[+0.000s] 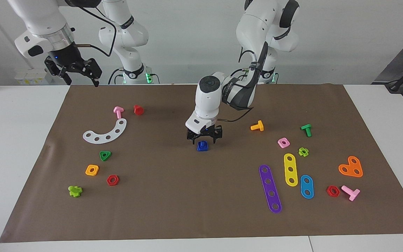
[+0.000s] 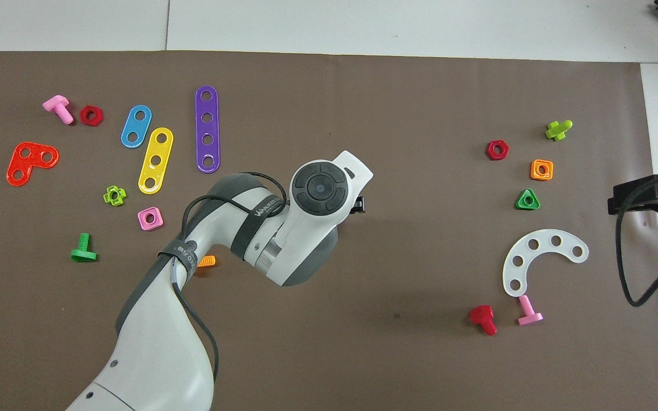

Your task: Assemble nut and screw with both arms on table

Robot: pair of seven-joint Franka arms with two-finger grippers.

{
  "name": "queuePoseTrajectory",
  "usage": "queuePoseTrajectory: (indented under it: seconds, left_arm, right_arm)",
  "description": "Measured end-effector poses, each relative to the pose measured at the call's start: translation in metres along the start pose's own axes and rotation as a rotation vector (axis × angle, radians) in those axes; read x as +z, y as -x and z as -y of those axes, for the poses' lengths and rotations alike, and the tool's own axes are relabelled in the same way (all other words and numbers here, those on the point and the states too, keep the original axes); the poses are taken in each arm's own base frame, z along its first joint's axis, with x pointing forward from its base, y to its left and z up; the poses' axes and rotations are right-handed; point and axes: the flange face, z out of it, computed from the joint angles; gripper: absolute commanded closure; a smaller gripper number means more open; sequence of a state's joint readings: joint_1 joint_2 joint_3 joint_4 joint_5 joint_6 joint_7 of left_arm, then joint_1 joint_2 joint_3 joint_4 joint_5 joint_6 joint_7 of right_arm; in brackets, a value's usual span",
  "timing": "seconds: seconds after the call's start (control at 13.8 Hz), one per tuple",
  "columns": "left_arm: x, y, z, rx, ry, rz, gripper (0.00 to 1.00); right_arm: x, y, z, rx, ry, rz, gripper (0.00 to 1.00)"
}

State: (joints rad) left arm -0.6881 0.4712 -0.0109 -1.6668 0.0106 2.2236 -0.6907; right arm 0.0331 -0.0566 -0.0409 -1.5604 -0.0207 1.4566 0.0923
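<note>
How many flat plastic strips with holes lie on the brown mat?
4, three of them side by side toward the left arm's end: the long purple plastic strip, the yellow plastic strip and the short blue plastic strip; the fourth, the curved white one, lies toward the right arm's end. None seems hidden.

The mat (image 1: pixel 201 196) looks like matt brown paper; the nut (image 1: pixel 202 146) and the purple strip (image 1: pixel 270 188) — smooth plastic, the strip glossier.

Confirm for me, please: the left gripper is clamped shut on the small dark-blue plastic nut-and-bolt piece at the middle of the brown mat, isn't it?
Not quite. In the facing view the left gripper is open, its fingers spread just above the small dark-blue plastic nut-and-bolt piece, which stands free at the middle of the brown mat.
</note>
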Motion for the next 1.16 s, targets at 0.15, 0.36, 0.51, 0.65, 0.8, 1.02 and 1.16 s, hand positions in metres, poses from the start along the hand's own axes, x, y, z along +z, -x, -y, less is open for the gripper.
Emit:
queuePoseTrajectory:
  seconds: [0.15, 0.36, 0.51, 0.65, 0.8, 1.02, 1.16]
  left_arm:
    - [-0.010, -0.004, 0.005, -0.009, 0.006, -0.014, 0.00]
    - [-0.035, -0.013, 0.031, -0.012, 0.013, -0.036, 0.00]
    - [-0.053, -0.017, 0.066, 0.012, 0.011, -0.044, 0.01]
    - [-0.072, -0.024, 0.107, 0.033, 0.008, -0.056, 0.01]
    - [-0.091, -0.034, 0.148, 0.036, 0.007, -0.076, 0.01]
    - [-0.114, -0.051, 0.216, 0.051, -0.017, -0.062, 0.01]
    - [-0.130, -0.056, 0.254, 0.066, -0.030, -0.048, 0.01]
  right_arm:
    - [0.000, 0.000, 0.000, 0.000, 0.000, 0.000, 0.00]
    - [0.000, 0.000, 0.000, 0.000, 0.000, 0.000, 0.00]
    - [0.000, 0.000, 0.000, 0.000, 0.000, 0.000, 0.00]
    - [0.000, 0.000, 0.000, 0.000, 0.000, 0.000, 0.00]
    - [0.000, 0.000, 0.000, 0.000, 0.000, 0.000, 0.00]
    - [0.000, 0.000, 0.000, 0.000, 0.000, 0.000, 0.00]
    - [0.000, 0.000, 0.000, 0.000, 0.000, 0.000, 0.00]
